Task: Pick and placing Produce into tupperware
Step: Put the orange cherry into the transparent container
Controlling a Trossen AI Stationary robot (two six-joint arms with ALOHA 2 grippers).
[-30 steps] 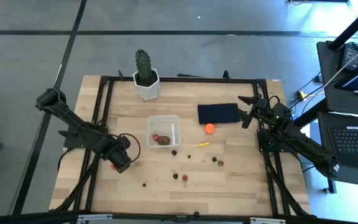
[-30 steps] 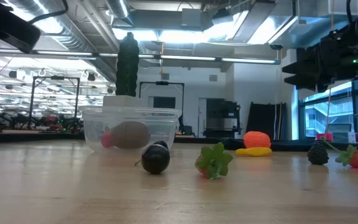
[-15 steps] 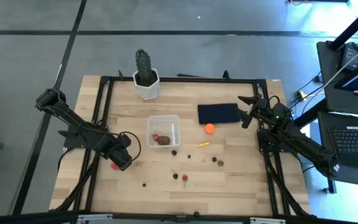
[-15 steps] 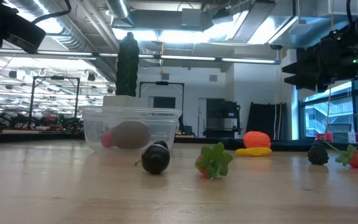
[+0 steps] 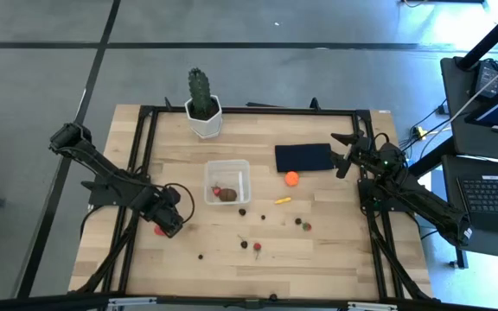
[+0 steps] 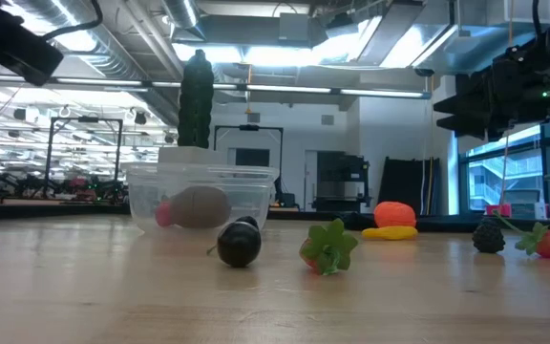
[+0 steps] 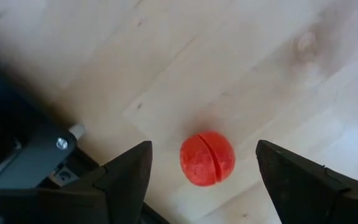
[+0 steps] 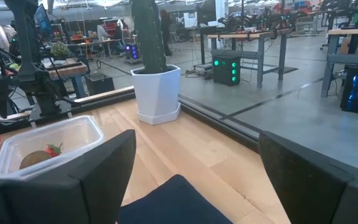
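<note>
1. Overhead daylight is lighting my wooden table (image 5: 318,250) evenly; shadows are lying short and soft.
2. Ceiling strip lights (image 6: 151,19) are glaring in the low view, leaving my arms silhouetted.
3. My left fingers (image 7: 126,180) are showing blurred at close range, while the red ball (image 7: 207,158) is staying sharp.

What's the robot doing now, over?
Left gripper open, fingers either side of a red ball. Right gripper open, waiting by navy rectangle. Tupperware holds two pieces. Nothing blocking.
</note>
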